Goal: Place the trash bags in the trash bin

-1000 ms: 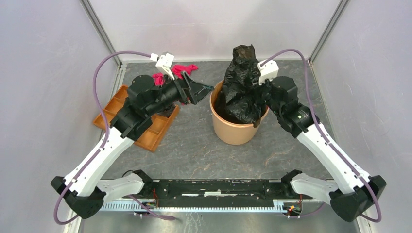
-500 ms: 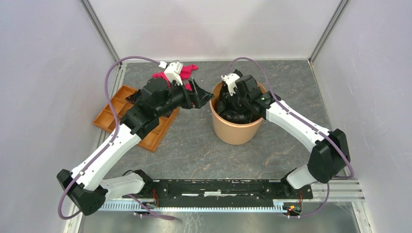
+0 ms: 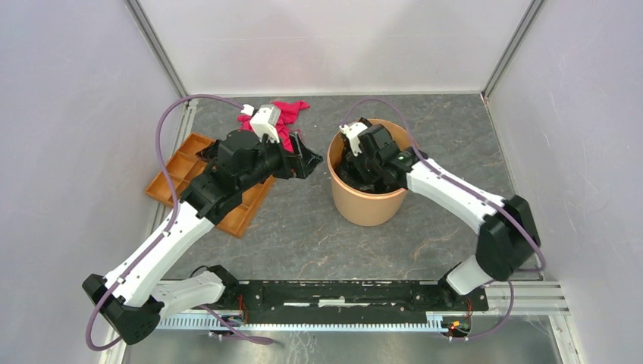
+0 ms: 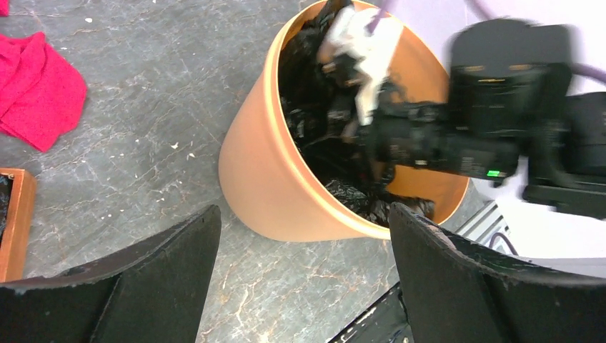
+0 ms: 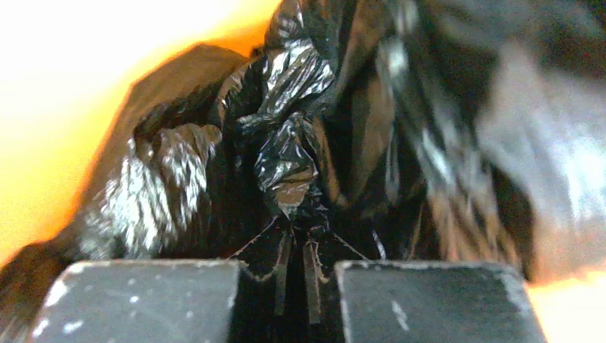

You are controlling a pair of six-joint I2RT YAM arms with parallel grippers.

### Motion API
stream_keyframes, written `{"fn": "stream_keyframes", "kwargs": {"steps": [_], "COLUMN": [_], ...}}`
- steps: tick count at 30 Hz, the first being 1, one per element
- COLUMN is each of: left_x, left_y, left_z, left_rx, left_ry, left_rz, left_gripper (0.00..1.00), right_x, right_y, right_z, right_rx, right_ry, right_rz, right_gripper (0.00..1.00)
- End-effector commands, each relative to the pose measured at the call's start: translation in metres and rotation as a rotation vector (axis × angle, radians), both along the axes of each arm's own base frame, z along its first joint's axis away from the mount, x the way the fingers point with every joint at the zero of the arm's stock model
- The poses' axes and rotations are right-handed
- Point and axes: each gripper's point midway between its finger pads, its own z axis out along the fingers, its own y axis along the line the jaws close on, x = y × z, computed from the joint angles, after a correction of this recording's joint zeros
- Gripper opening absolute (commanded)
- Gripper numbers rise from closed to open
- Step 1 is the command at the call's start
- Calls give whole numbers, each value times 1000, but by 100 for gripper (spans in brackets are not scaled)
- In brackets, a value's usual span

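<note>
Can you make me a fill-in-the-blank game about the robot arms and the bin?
1. The right gripper is shut on the trash bags inside the ___ trash bin.
2. The left gripper beside the bin is ___ and holds nothing.
3. The trash bags are shiny and ___.
4. A pink-red ___ lies on the table.
Missing words: orange, open, black, cloth.

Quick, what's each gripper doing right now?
Left gripper: open, empty, beside the trash bin.
Right gripper: shut on the trash bags, inside the bin.
</note>
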Motion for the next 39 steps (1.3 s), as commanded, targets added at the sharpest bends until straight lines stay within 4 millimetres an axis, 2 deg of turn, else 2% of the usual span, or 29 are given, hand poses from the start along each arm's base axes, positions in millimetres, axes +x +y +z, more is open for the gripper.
{"fn": "stream_keyframes", "kwargs": {"steps": [1,4,5,6,7,10,11,12,13,15,16,17,20,23,26,27,28,29,30,34,39], "left_x": [1,-2,-3,-3,-4,-4,-4,-4,-3,-1,2,5,10,15,20,21,22,23,25,29,32], "left_y": [-2,-18,-24,-30,-36,-49,-52,-54,-56,-59,-62,-63,-72,-78,-81,-82,-82,-83,-83,-80,-82], "left_z": [20,33,35,38,41,48,48,50,51,49,46,43,38,35,34,34,32,32,32,32,36], "left_rx": [17,-54,-81,-106,-132,-192,-201,-219,-227,-242,-243,-245,-258,-266,-272,-272,-268,-263,-255,-238,-276], "left_ry": [-79,-81,-75,-71,-64,-26,-17,-8,-3,17,33,48,90,115,123,123,127,129,132,132,136], "left_rz": [-37,-101,-122,-141,-159,-191,-202,-207,-210,-205,-199,-193,-201,-198,-189,-189,-187,-185,-180,-161,-168], "left_gripper": [93,92,91,91,91,91,91,91,91,90,89,89,87,82,81,81,81,82,82,89,93], "right_x": [-10,-25,-29,-33,-37,-41,-40,-40,-40,-38,-37,-36,-29,-26,-23,-21,-16,-12,-9,-16,-39], "right_y": [7,10,13,15,17,10,5,-1,-6,-13,-15,-15,-21,-22,-10,-8,-6,-5,-5,-9,-9], "right_z": [101,128,129,134,138,152,156,160,164,167,169,169,164,156,145,143,143,149,152,183,220], "right_rx": [216,364,422,471,515,557,552,547,547,551,551,543,473,455,484,484,481,481,476,533,647], "right_ry": [-188,-256,-261,-271,-278,-336,-361,-392,-420,-468,-481,-486,-488,-506,-508,-498,-492,-500,-501,-553,-571], "right_rz": [15,54,77,97,112,106,88,70,58,27,23,26,7,11,53,53,49,44,29,26,87], "right_gripper": [12,21,25,31,45,74,79,79,73,44,40,41,66,67,56,49,37,10,1,0,0]}}
